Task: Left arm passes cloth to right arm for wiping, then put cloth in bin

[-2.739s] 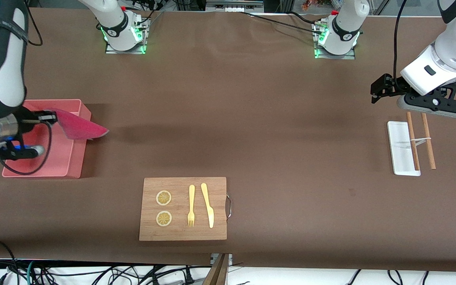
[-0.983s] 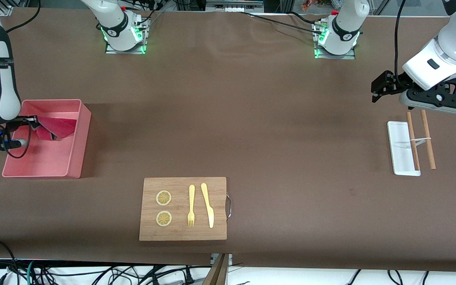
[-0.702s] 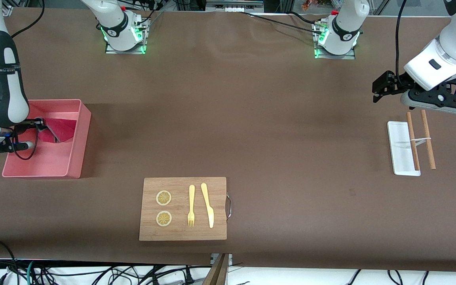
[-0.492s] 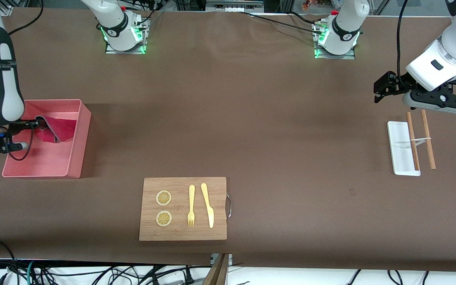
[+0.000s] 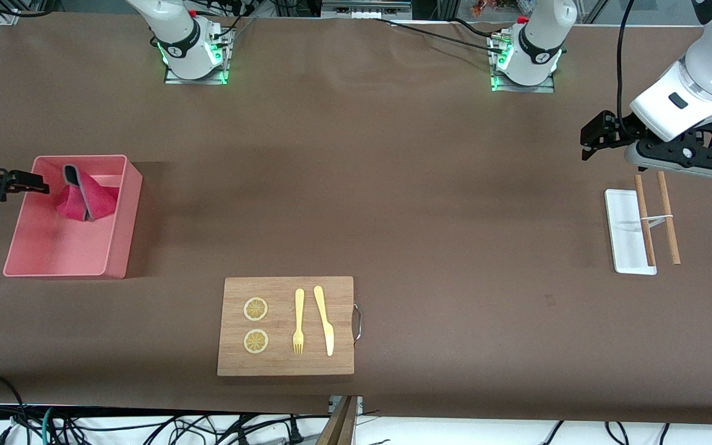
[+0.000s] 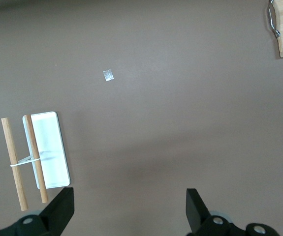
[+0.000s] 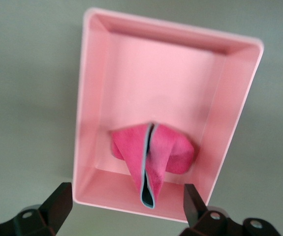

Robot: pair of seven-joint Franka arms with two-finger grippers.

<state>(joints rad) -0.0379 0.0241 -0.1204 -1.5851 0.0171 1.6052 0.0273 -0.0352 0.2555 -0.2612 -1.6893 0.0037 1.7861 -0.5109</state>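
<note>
Right wrist view: cloth (image 7: 153,160) lies bunched in the bin (image 7: 99,83), folded with a dark edge standing up; not touching the fingers.
right gripper (image 5: 25,183): jaws wide apart, holding nothing, over the bin's rim at the right arm's end of the table.
left gripper (image 5: 592,137): jaws spread, empty, waiting over bare table near the white tray (image 5: 625,232) and the two wooden sticks (image 5: 656,219) at the left arm's end.
cloth position: inside the bin, in the half farther from the front camera, resting against the wall toward the board side; part of it props up above the floor of the bin.
task status: judged done or nearly so; cloth is in the bin and released, only retreat of the right arm looks left.
cloth handling: soft, light, limp; will drape and fold under its own weight, no breakage risk, not slippery for rubber pads.
grip point if re-picked: pinch the raised folded ridge with the dark edge, coming from above; a flat layer on the bin floor would be harder to catch.
risk: loose fabric could snag on a fingertip during withdrawal and drag over the wall.
other items: cutting board (image 5: 286,326) with fork, knife and two lemon slices, nearer the front camera, well apart from the bin.
</note>
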